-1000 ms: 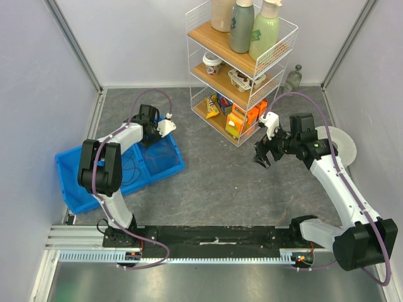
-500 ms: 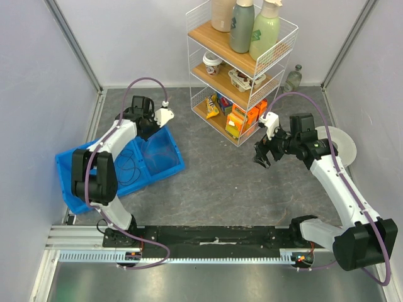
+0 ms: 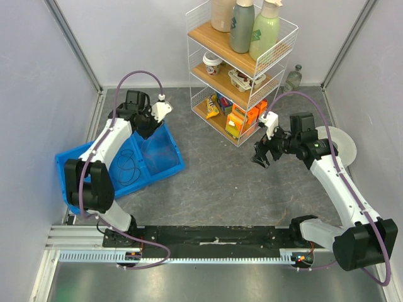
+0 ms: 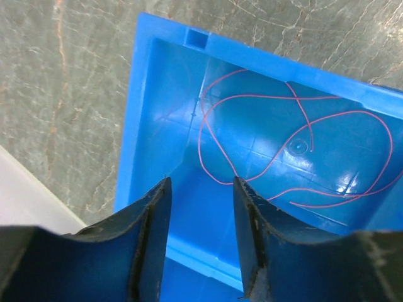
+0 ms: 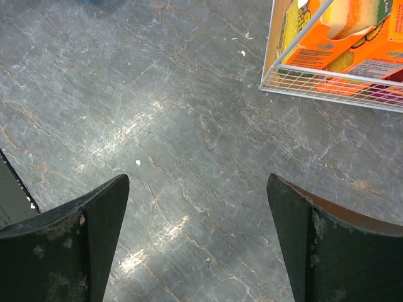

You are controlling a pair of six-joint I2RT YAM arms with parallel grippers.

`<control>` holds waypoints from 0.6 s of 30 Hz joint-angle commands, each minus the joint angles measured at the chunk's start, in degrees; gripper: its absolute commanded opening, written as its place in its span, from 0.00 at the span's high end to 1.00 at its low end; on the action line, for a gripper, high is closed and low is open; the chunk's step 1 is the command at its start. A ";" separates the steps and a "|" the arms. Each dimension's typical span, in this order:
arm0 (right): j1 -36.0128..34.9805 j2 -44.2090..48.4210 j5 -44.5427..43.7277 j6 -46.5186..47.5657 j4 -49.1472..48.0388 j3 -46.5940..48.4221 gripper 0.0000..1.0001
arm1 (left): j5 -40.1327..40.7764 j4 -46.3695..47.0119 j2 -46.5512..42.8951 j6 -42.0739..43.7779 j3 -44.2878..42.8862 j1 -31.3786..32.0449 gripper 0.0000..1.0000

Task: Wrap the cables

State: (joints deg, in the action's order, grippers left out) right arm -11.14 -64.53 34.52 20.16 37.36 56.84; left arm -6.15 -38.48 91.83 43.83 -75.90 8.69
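1. The shallow blue plastic bin (image 4: 132,113) sits at the near left of the grey stone-patterned table top (image 5: 157,94). A thin red cable (image 4: 277,96) lies on the floor of one of its compartments in a few loose, crossing loops. Nothing is touching it.
2. The left gripper (image 4: 201,182) has just changed. A second ago it was low at the bin's far edge with its jaws together; it has since risen almost straight up. Its jaws now stand partly apart with nothing between them, as the left wrist view shows plainly.
3. I read that as a let-go. The cable rests in the bin and out of the left gripper's hold. The loops look slack rather than bound, so the wrapping may not be finished for this cable.
4. The right gripper (image 3: 262,157) has not moved. It hovers over bare table top right of centre, jaws spread wide and empty.
5. Farthest back stands the white wire rack with wooden shelves (image 3: 221,75), carrying bottles and boxes. It is unchanged, and neither arm touches it.
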 commanded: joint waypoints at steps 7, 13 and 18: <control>-0.11 1.96 0.19 1.11 -0.27 1.70 0.02 | -5.26 0.95 5.28 4.23 1.02 -4.64 0.44; -0.11 1.78 0.19 0.84 -0.27 1.26 0.02 | -8.08 -1.07 8.18 8.20 0.93 -5.44 0.38; -0.11 0.55 0.28 0.49 -0.28 1.87 0.02 | -7.21 -0.72 11.00 8.46 0.14 -5.44 0.35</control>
State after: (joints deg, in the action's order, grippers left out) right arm -11.14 -63.61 34.46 20.62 37.39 57.17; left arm -11.64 -38.96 100.92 49.36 -74.91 3.14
